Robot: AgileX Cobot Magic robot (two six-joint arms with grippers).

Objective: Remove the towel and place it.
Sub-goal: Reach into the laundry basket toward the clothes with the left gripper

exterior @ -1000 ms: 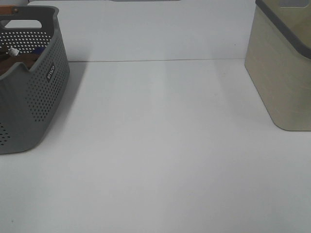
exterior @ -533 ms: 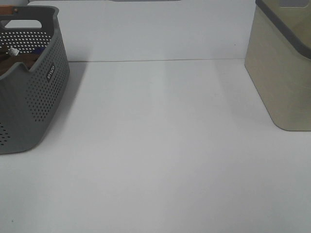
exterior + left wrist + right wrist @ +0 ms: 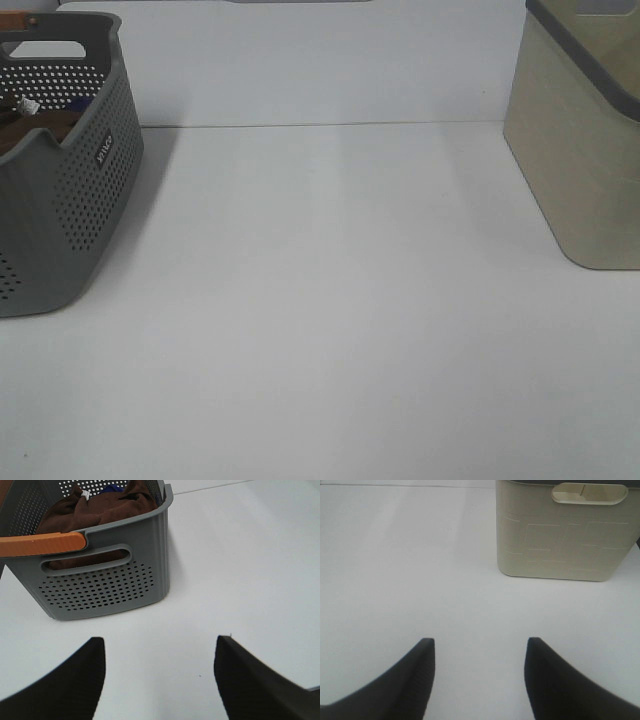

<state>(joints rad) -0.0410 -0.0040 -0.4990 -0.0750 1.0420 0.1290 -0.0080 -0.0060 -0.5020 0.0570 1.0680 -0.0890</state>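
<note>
The dark brown towel [image 3: 95, 507] lies bunched inside the grey perforated basket [image 3: 105, 585], with a small white tag [image 3: 86, 494] showing on top. In the exterior high view only a strip of the towel [image 3: 40, 125] shows over the rim of the basket [image 3: 80, 190] at far left. My left gripper [image 3: 160, 670] is open and empty above the table, a little in front of the basket. My right gripper [image 3: 480, 675] is open and empty above the table, in front of the beige bin [image 3: 565, 530]. Neither gripper shows in the exterior high view.
A dark blue cloth [image 3: 111, 488] lies behind the towel in the basket. The basket has an orange handle [image 3: 40, 544]. The beige bin with a grey rim [image 3: 585, 140] stands at the right. White table [image 3: 330, 300] lies between the two.
</note>
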